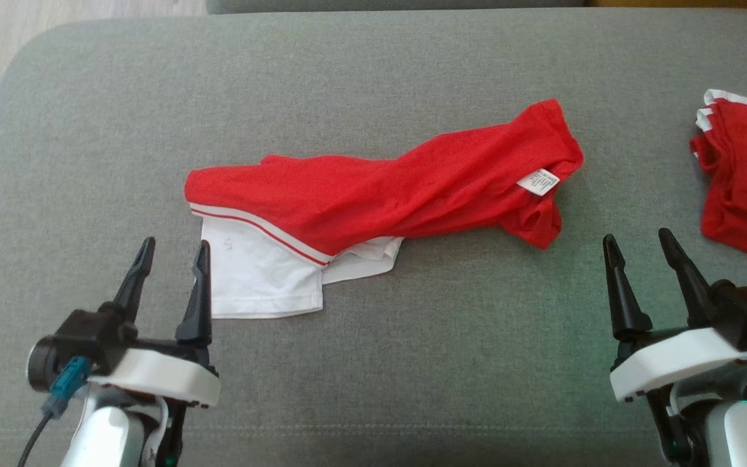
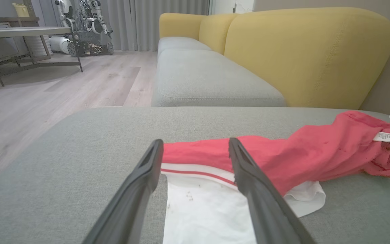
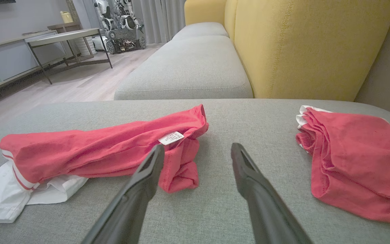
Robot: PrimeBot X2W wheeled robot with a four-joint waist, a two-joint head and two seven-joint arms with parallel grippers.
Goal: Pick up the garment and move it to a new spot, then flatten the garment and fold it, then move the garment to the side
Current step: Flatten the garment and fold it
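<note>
Lying bunched on cushion (image 1: 373,363), garment (image 1: 380,188) looks light, limp, soft; best pinched at white edge (image 1: 257,279). Left pincer (image 1: 176,243), right pincer (image 1: 636,235) both wide, empty.

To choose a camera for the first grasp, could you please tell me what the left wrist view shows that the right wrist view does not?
Left wrist view: the left claw, open, aimed at the garment's white end. Right wrist view: the right claw, open, and a second garment. Both: the garment, its label, the cushion, the sofa.
</note>
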